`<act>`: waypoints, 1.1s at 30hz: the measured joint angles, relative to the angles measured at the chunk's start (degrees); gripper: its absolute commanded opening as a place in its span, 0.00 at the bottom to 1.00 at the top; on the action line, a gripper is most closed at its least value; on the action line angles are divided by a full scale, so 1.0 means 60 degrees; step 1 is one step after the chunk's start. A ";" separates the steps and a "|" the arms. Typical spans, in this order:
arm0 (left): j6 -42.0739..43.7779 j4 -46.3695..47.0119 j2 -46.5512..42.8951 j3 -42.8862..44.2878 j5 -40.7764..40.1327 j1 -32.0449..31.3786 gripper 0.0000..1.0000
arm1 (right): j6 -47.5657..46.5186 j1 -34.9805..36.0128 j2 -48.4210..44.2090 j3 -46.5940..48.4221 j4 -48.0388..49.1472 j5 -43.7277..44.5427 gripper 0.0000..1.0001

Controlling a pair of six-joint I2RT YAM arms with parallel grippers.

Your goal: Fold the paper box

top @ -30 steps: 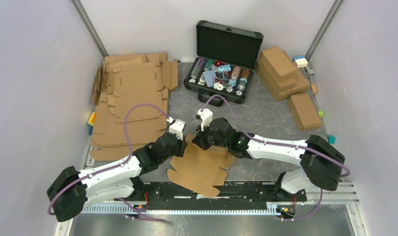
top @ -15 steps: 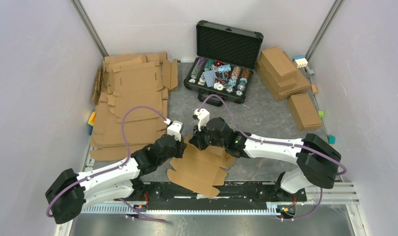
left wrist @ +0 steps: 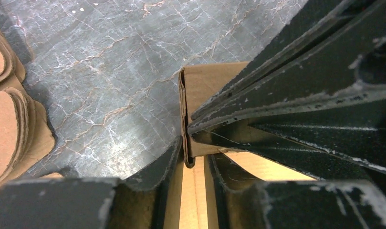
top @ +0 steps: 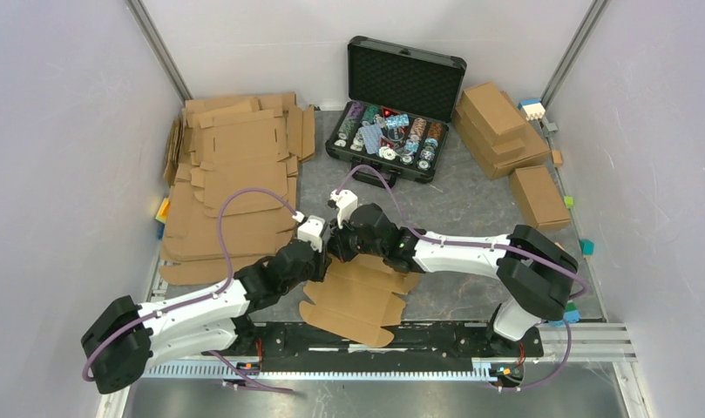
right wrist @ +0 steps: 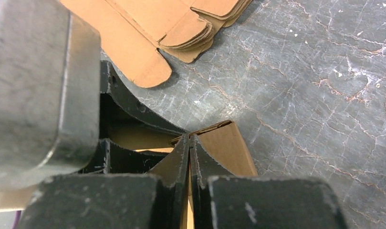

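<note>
The paper box [top: 353, 298] lies as a mostly flat brown cardboard sheet in front of the arm bases, its far left flap raised. My right gripper [top: 335, 250] reaches across from the right and is shut on that flap [right wrist: 225, 143]; its fingers [right wrist: 189, 138] pinch the upright edge. In the left wrist view the flap's doubled edge [left wrist: 185, 119] stands at the tips of my left gripper [left wrist: 194, 160], whose jaws are a narrow gap apart and do not clamp it. The right gripper's fingers [left wrist: 300, 81] cross that view from the right. My left gripper [top: 320, 255] sits right beside the right one.
A spread stack of flat cardboard sheets [top: 235, 174] covers the left side; its edges show as rounded sheet tabs [left wrist: 9, 124] and as overlapping sheets [right wrist: 157, 28]. A black open case of chips [top: 392, 113] stands at the back. Folded boxes [top: 501, 126] sit at the back right, another box [top: 538, 197] nearer.
The right arm has swung left, taking the pinched flap and the sheet's far end with it. The left gripper shifted slightly and its jaws parted a little.
</note>
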 measured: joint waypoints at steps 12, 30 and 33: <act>-0.0386 0.0382 0.0091 -0.0280 -0.0364 -0.0182 0.35 | 0.0040 0.0004 -0.0015 -0.0069 0.0084 0.0040 0.04; -0.0535 0.2907 0.0845 -0.1129 -0.1413 -0.0550 0.36 | 0.0295 -0.0051 -0.0215 -0.0353 0.0288 0.0364 0.04; -0.0539 0.3439 0.1020 -0.1279 -0.1668 -0.0696 0.14 | 0.0357 -0.0069 -0.0288 -0.0437 0.0328 0.0375 0.04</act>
